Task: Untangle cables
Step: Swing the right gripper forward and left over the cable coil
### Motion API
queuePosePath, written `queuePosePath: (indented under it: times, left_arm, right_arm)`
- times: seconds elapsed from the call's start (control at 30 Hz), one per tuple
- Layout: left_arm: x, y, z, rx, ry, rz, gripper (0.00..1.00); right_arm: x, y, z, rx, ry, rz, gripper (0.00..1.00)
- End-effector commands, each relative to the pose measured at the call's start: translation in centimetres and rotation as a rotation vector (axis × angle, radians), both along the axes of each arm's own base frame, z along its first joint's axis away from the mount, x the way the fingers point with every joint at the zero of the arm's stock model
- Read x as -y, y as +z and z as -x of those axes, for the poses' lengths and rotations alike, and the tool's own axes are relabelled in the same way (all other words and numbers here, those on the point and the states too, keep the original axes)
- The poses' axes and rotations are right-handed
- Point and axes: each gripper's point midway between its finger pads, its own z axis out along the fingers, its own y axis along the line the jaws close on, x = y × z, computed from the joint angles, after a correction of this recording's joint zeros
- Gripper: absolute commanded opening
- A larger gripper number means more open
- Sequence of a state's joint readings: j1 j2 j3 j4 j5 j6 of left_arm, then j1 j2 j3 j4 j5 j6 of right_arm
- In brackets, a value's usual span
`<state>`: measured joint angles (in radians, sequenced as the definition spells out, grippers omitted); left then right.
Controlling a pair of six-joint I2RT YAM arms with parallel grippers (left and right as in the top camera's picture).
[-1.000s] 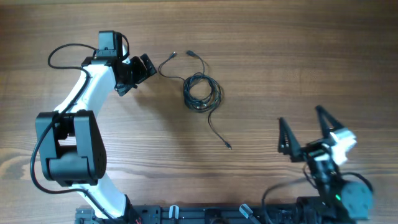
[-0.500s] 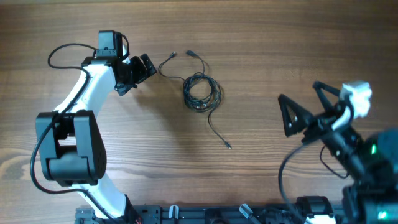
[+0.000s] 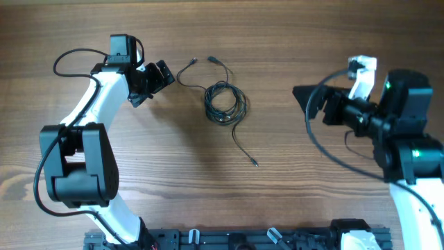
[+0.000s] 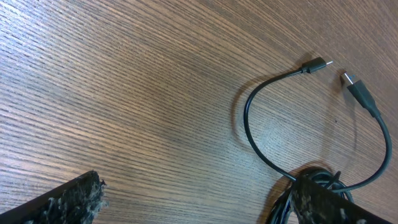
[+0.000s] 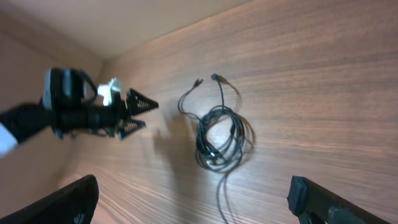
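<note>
The cables (image 3: 223, 103) lie as a small coiled black bundle in the middle of the table. Two plug ends (image 3: 202, 61) reach toward the back and one tail (image 3: 246, 153) trails to the front. My left gripper (image 3: 159, 79) stands open just left of the plug ends, holding nothing. In the left wrist view a curved cable (image 4: 247, 118) runs ahead of the open left gripper (image 4: 193, 208), and the coil (image 4: 287, 202) sits by the right finger (image 4: 323, 204). My right gripper (image 3: 306, 104) is open, well to the right of the coil. In the right wrist view the right gripper (image 5: 196, 202) faces the coil (image 5: 221, 140) from a distance.
The wooden table (image 3: 291, 42) carries only the cables. The left arm's white links and black base (image 3: 73, 163) fill the left side. The right arm's body (image 3: 406, 132) stands at the right edge. A black rail (image 3: 229, 239) runs along the front.
The right arm has swung up from the front right toward the back, and its open gripper now faces left toward the cables. The left arm and the cables have not moved.
</note>
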<state>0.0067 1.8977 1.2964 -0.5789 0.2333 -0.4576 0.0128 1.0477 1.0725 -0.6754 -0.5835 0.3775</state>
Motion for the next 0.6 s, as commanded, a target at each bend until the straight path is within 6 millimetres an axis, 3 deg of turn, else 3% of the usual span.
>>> queuePosePath:
  times: [0.0, 0.1, 0.17, 0.27, 0.47, 0.57]
  left_arm:
    - [0.0, 1.1, -0.5, 0.031, 0.005, -0.004, 1.00]
    - [0.0, 1.1, -0.5, 0.031, 0.005, -0.004, 1.00]
    - [0.0, 1.1, -0.5, 0.031, 0.005, -0.004, 1.00]
    - [0.0, 1.1, -0.5, 0.031, 0.005, -0.004, 1.00]
    - [0.0, 1.1, -0.5, 0.031, 0.005, -0.004, 1.00]
    - [0.0, 1.1, -0.5, 0.031, 0.005, -0.004, 1.00]
  right_arm:
    - [-0.9, 0.0, -0.4, -0.067, 0.001, -0.088, 0.84]
    - [-1.3, -0.7, -0.6, -0.099, 0.018, -0.104, 0.27]
    - [-1.5, -1.4, -0.6, -0.134, 0.029, -0.110, 0.04]
    - [-1.5, -3.4, -0.7, -0.181, 0.064, -0.072, 0.06]
    - [-2.6, -7.0, -0.8, -0.287, 0.126, -0.034, 0.47]
    - [-3.8, -8.8, -1.1, -0.343, 0.161, -0.028, 0.53]
